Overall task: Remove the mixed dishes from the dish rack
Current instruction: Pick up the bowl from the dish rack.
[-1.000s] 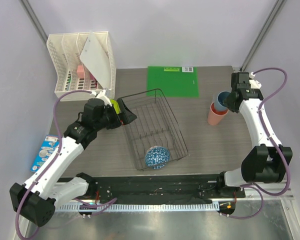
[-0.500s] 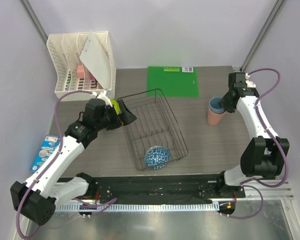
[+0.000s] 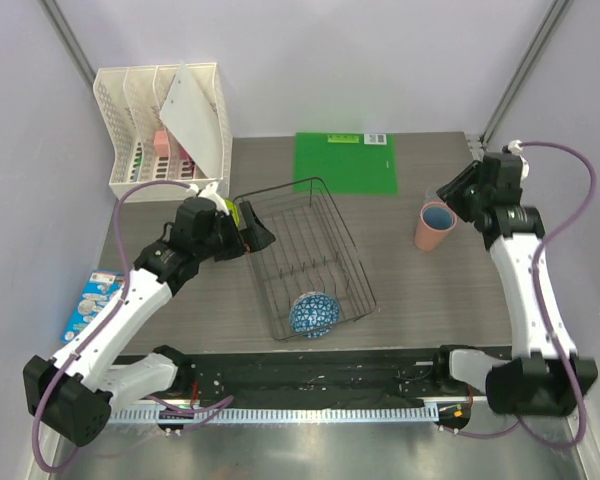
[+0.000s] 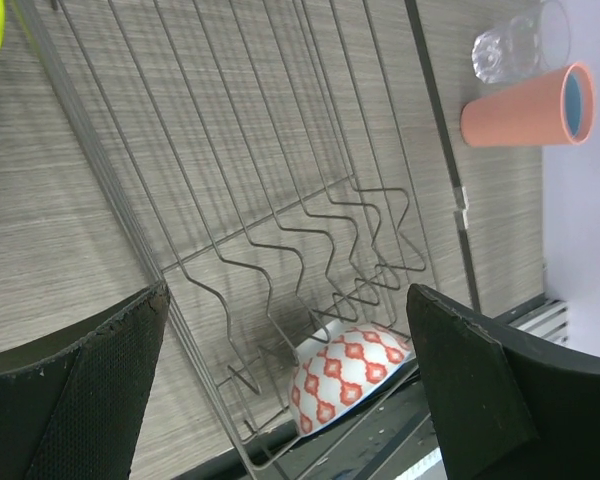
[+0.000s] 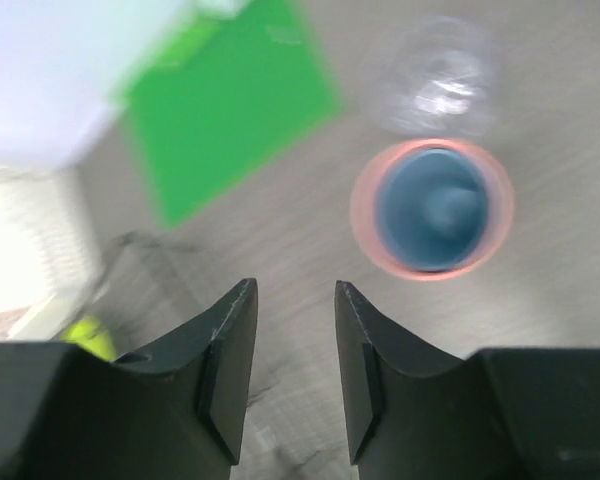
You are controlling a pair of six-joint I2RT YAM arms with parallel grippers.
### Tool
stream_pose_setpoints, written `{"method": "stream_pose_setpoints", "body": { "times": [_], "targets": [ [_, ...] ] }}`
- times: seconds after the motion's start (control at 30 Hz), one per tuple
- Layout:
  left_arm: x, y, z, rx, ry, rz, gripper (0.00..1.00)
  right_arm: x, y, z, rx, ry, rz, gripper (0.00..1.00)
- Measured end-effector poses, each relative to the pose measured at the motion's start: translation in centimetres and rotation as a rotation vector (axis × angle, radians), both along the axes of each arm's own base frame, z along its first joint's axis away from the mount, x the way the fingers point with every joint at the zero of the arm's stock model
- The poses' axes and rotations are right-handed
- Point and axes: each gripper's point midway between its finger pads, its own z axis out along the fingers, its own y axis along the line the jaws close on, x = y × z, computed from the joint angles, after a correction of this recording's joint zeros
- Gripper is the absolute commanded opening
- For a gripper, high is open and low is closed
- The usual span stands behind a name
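Dish rack (image 3: pixel 350 240), a rectangular open basket of thin dark metal wire, sits at the centre of the overhead frame on the grey wood-grain table (image 3: pixel 430 290). A blue-and-white patterned round bowl (image 3: pixel 314 313) rests at its lower end, by the divider prongs. The left gripper (image 3: pixel 260 232) hovers at the rack's upper-left corner, its jaws spread wide and holding nothing. At the right of the frame, a salmon-pink cup with blue inside (image 3: pixel 432 228) stands upright on the table, with a clear glass tumbler (image 5: pixel 435 78) just above it in the frame. The right gripper (image 5: pixel 295 365) hangs near the cup, apart from it, its fingers narrowly parted and empty. A green rectangular mat (image 3: pixel 345 163) lies at upper centre.
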Motion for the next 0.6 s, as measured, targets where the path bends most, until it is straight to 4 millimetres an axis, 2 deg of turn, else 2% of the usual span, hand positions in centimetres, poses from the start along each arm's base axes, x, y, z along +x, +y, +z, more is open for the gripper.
{"method": "stream_pose_setpoints", "body": {
  "times": [0.07,0.13,0.23,0.3,0.37,0.5,0.6],
  "targets": [
    [-0.2,-0.6,-0.5,0.029,0.001,-0.023,1.00,-1.3,2.3,3.0,0.056,-0.163,0.094,0.48],
    [-0.6,-1.7,-1.4,0.072,0.005,-0.076,1.00,-3.3,5.7,5.7,0.118,-0.336,0.232,0.48],
    [-2.0,-3.8,-2.7,0.136,0.011,-0.181,1.00,-6.2,9.9,7.5,0.181,-0.491,0.422,0.48],
    [-3.2,-5.0,-3.4,0.180,-0.003,-0.263,1.00,-7.5,12.0,6.9,0.206,-0.532,0.517,0.47],
    [-4.6,-6.1,-3.4,0.218,-0.040,-0.345,1.00,-8.3,13.1,5.3,0.225,-0.522,0.572,0.46],
    [-7.0,-7.7,-2.6,0.261,-0.163,-0.487,1.00,-9.7,14.1,0.8,0.261,-0.463,0.620,0.45],
    [-8.0,-7.8,-2.1,0.292,-0.254,-0.535,0.95,-10.5,14.3,-1.0,0.275,-0.442,0.633,0.45]
  ]
}}
